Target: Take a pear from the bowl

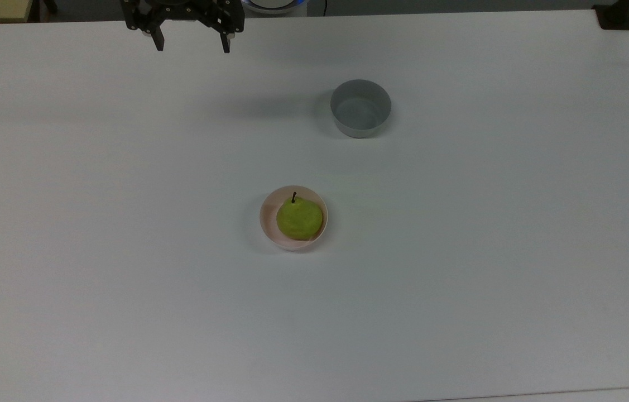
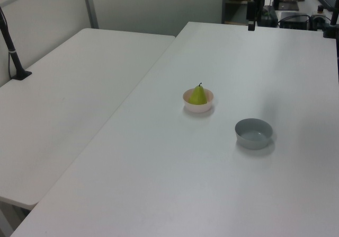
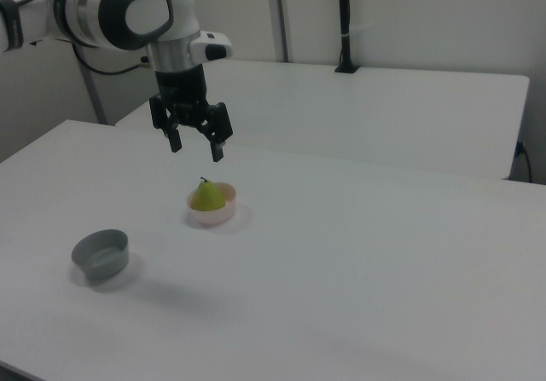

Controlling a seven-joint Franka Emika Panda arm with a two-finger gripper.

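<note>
hovering above the desk (image 1: 459, 279), the jaws (image 3: 194, 147) were spread wide and empty; the pear (image 1: 299, 219) sat upright in the bowl (image 1: 267, 223).

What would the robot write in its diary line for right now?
gripper: open, raised, empty | pear: in pink bowl | grey bowl: empty | stage: pre-grasp

In my top view the gripper (image 1: 192, 46) is cut off by the upper edge, so I see just its 2 fingers and part of its body. The pear (image 1: 299, 219) hides most of the bowl's (image 1: 267, 222) inside. In my left view the arm (image 2: 252, 8) is cropped at the upper edge.
</note>
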